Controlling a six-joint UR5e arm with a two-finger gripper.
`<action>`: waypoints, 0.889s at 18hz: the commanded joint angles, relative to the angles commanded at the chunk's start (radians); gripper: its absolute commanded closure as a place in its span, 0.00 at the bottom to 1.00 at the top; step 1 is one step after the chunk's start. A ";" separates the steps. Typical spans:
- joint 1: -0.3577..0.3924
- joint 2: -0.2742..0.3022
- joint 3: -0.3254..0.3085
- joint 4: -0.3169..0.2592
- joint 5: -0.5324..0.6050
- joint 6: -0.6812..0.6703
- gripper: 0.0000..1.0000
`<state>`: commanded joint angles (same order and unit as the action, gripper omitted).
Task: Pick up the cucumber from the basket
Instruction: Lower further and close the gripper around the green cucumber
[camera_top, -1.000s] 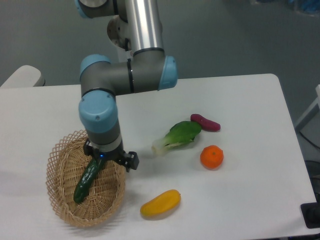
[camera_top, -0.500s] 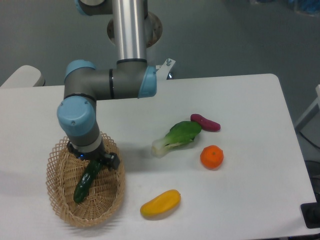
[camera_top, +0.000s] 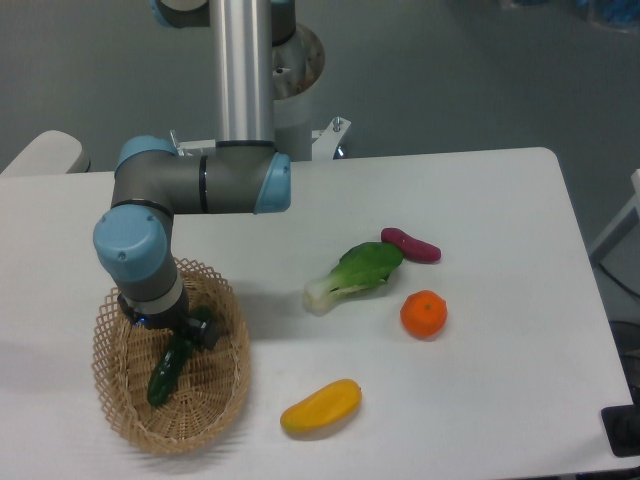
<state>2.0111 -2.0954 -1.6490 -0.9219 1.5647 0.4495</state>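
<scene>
The dark green cucumber (camera_top: 166, 374) lies tilted inside the tan wicker basket (camera_top: 112, 392) at the front left of the table. My gripper (camera_top: 180, 336) points down into the basket, right over the cucumber's upper end. The fingers are open, but I cannot tell whether they touch the cucumber. The cucumber's lower end rests on the basket floor.
A bok choy (camera_top: 355, 272), a purple sweet potato (camera_top: 410, 245) and an orange (camera_top: 423, 313) lie right of centre. A yellow fruit (camera_top: 320, 406) lies near the front edge, right of the basket. The arm's base stands behind the table.
The arm has swung left and the wrist has come lower over the basket, closer to the cucumber's upper end. The cucumber and the other produce have not moved.
</scene>
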 joint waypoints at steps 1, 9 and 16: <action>0.000 -0.002 -0.002 0.000 0.000 0.000 0.00; -0.006 -0.021 0.005 0.025 0.009 0.002 0.28; -0.006 -0.021 0.018 0.026 0.009 0.037 0.83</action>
<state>2.0049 -2.1169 -1.6307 -0.8958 1.5739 0.4862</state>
